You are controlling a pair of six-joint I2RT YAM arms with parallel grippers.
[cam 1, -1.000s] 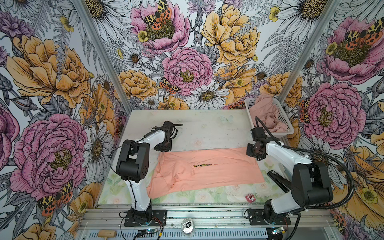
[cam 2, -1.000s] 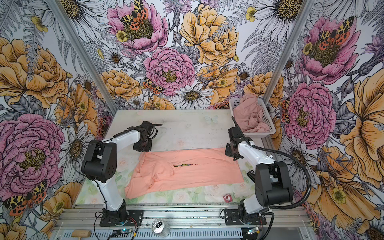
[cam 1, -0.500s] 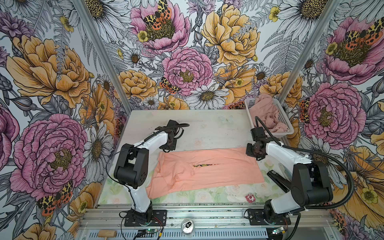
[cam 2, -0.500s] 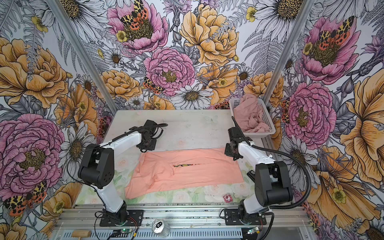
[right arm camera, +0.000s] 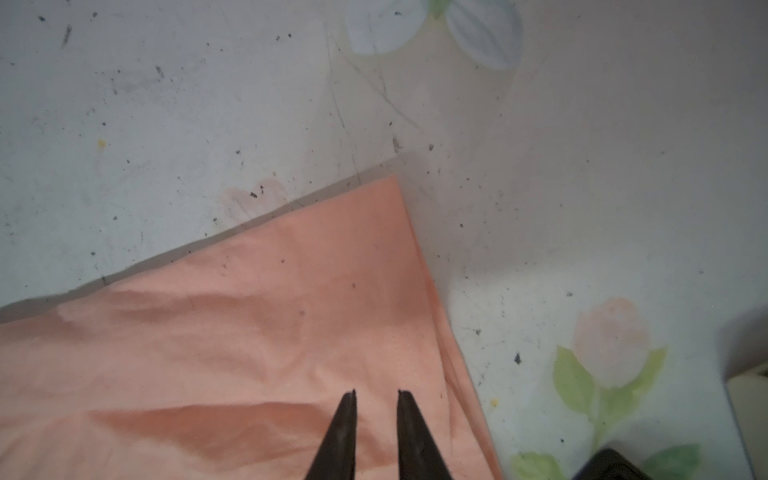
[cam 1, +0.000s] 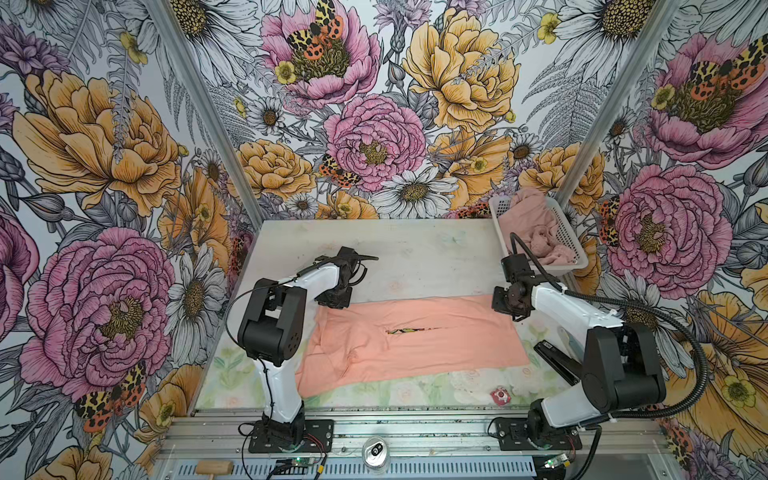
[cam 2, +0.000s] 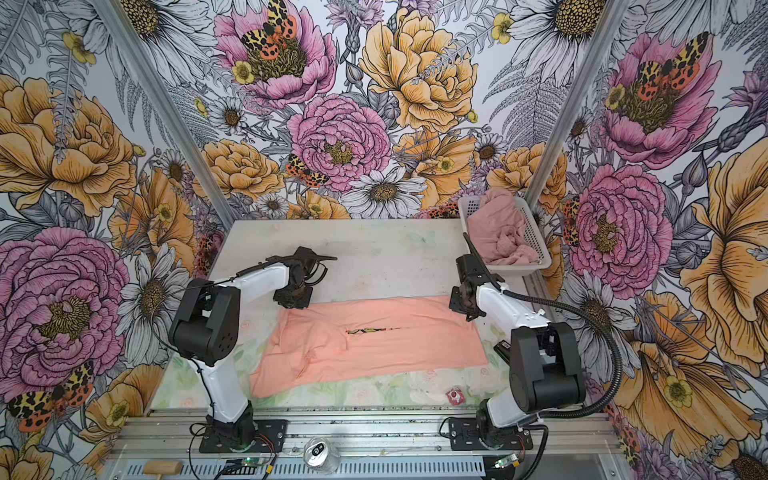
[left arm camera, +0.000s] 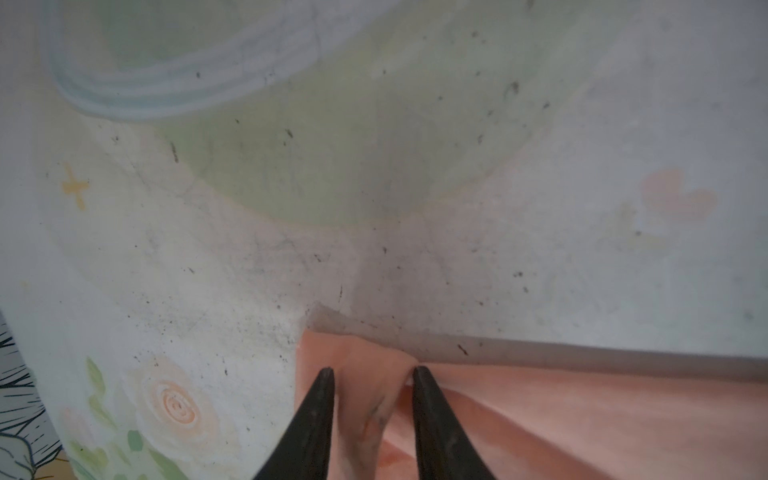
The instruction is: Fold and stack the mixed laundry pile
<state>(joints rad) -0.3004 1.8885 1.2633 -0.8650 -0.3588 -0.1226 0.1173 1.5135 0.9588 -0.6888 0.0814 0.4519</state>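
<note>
Can (cam 1: 375, 453): on the front rail, between the two arm bases.
T-shirt (cam 1: 415, 345): peach, spread across the middle of the table (cam 1: 415, 257), a sliver of print showing.
Left gripper (left arm camera: 372, 370): at the T-shirt's far left corner, narrow gap, raised fold between the tips; clamped or not, cannot tell.
Right gripper (right arm camera: 376, 392): narrowly parted, tips over flat cloth near the far right corner.
Pink garment (cam 1: 536, 232): crumpled in the white basket (cam 1: 498, 203), far right.
</note>
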